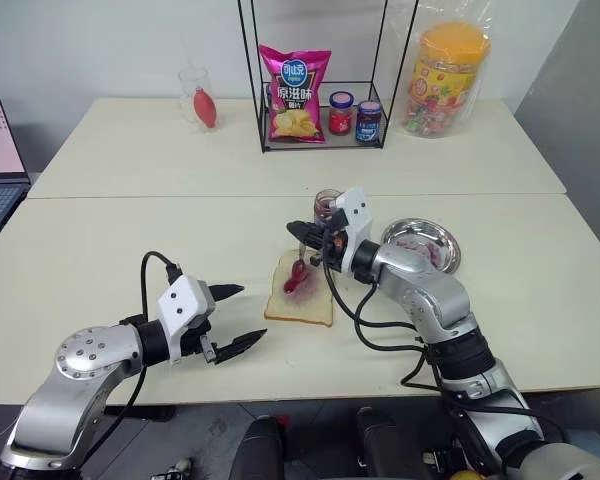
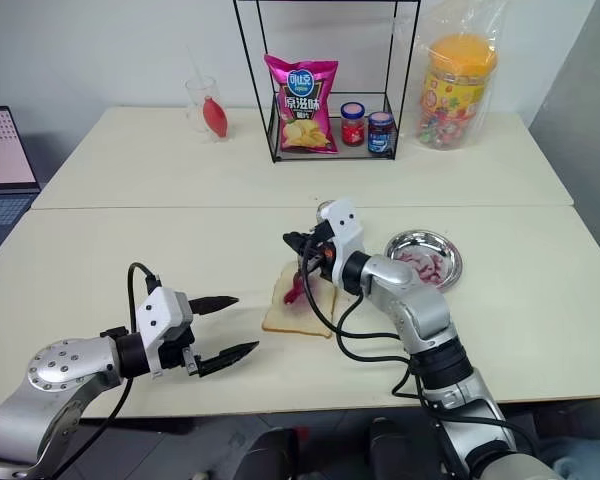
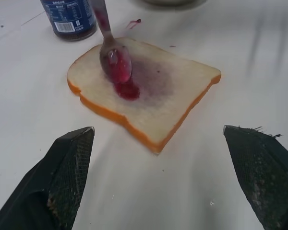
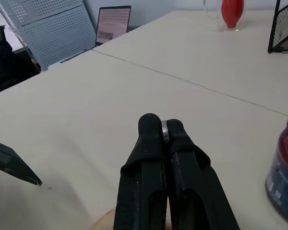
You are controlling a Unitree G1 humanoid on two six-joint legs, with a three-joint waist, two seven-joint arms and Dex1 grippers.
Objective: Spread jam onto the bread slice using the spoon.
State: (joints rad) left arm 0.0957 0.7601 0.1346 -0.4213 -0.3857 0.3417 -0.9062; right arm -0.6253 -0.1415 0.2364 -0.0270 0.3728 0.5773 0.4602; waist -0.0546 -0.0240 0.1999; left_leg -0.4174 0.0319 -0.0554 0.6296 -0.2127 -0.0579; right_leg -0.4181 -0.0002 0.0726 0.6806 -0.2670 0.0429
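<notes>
Bread slice (image 1: 300, 296) is laid flat on the cream table (image 1: 130, 250), roughly at its middle, with a purple smear across the crumb; spoon (image 3: 113, 55) is pinched by its handle in the right hand (image 1: 302, 232), whose two black fingers are pressed fully together around it; the stained bowl is set down on the slice, with a red blob of jam under its tip; the handle is angled up and away toward the small clear jar of jam (image 1: 326, 204); that blue-labelled jar is stood just behind the slice, close to the right hand; a round metal dish (image 1: 426, 243) with reddish streaks is placed to the right of the slice, apart from it; left hand (image 1: 233, 318) is held wide open with nothing in it, low over the table, left of the slice and near its front edge, fingers pointed toward the bread.
</notes>
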